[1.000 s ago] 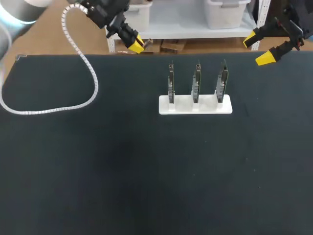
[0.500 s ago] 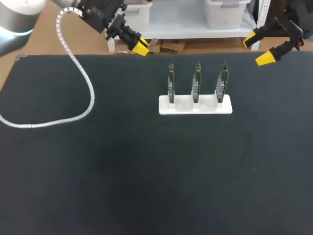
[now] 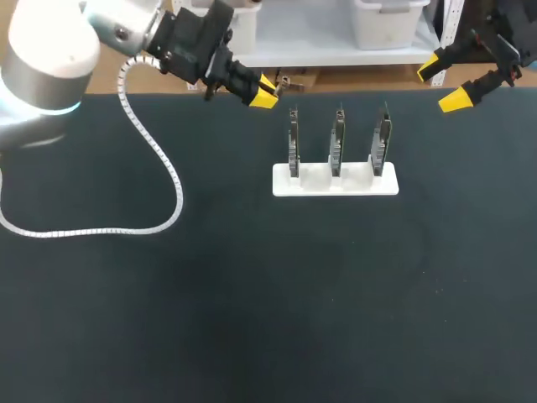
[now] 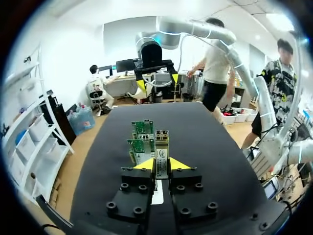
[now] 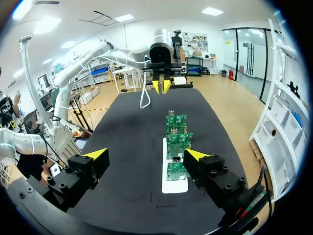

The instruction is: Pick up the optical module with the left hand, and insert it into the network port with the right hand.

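Yellow-tipped left jaws, clamping optical module (image 4: 161, 159), swung toward the rack (image 3: 335, 181); right jaws apart.

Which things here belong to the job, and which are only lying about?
Job: optical module, held in left claw; three boards with network ports in white stand; open right claw.
Lying about: nothing else on the table.

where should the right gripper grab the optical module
Probably the free end of the optical module that juts ahead of the left gripper, approached head-on from the side of the right gripper. The left gripper clamps its rear part, so only that end is bare.
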